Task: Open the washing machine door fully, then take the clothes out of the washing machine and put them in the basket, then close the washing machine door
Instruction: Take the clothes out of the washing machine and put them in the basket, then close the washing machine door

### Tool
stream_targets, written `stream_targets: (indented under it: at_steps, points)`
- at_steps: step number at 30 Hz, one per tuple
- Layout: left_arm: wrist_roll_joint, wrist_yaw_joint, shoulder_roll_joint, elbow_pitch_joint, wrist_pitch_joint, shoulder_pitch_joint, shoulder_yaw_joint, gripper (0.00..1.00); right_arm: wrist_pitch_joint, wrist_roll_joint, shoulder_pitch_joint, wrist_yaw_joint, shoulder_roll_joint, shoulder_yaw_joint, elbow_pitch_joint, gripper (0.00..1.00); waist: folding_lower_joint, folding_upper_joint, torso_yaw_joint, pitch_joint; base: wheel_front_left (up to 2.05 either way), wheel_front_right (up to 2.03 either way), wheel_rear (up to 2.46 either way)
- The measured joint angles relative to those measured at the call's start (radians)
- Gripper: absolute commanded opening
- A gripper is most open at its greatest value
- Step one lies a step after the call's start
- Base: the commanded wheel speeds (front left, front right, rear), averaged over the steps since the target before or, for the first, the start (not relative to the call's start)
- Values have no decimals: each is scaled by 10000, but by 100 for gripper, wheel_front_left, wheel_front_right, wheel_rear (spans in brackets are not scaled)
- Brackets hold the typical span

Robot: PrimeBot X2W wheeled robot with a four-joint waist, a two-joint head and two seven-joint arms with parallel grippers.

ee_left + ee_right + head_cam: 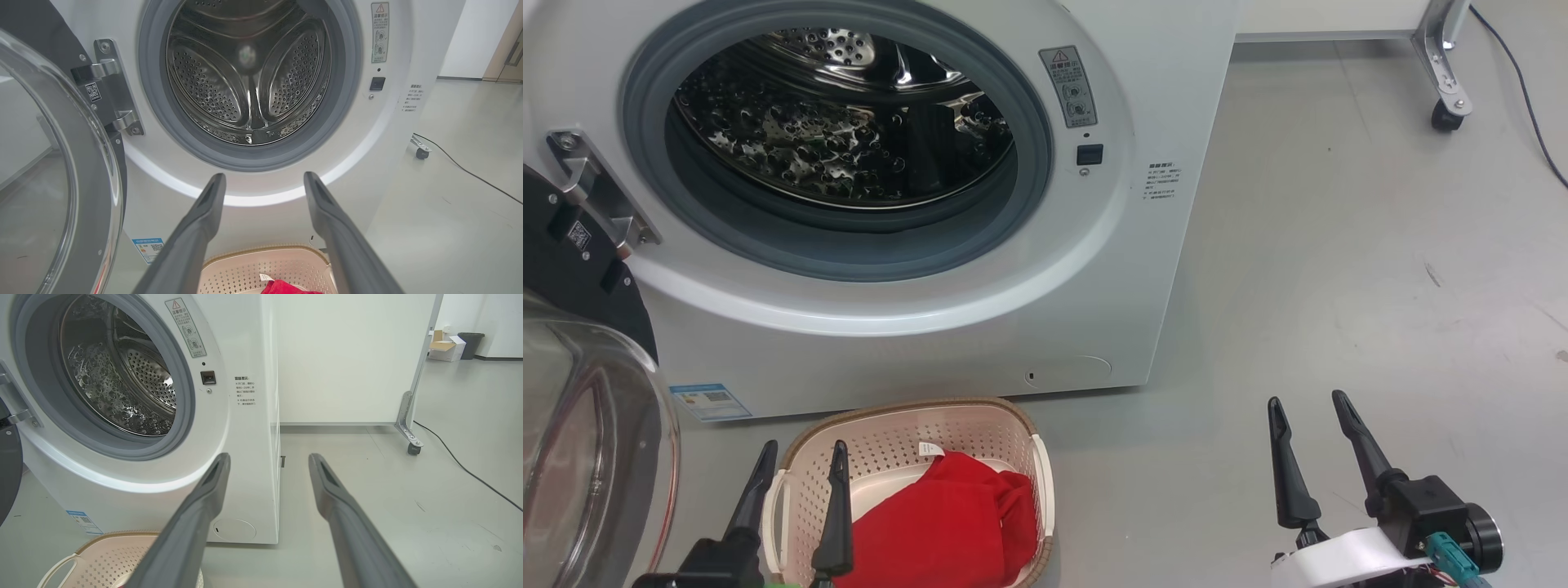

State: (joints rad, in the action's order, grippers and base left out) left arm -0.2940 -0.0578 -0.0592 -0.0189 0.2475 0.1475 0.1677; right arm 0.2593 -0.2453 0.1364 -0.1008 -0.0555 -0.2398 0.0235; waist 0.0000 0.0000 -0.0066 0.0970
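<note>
I see the washing machine door (596, 457) swung wide open at the left of the washing machine (1160, 82), whose steel drum (833, 131) faces me. The red clothes (947, 523) lie inside the basket (907, 406), which stands on the floor (1339, 245) just in front of the machine. My left end effector (805, 447) hangs over the basket's left side, released and grasping nothing. My right end effector (1307, 400) is also released, above the floor well apart from the basket.
</note>
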Motion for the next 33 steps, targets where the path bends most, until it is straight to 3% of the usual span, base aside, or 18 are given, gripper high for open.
stream_targets:
  at_steps: [33]
  points:
    - [251, -184, -128, 1212, -617, 677, 198, 100, 0, 15, 341, -4, 71, -29, -230, 100, 0, 0, -48, -41, -7, 7, 0]
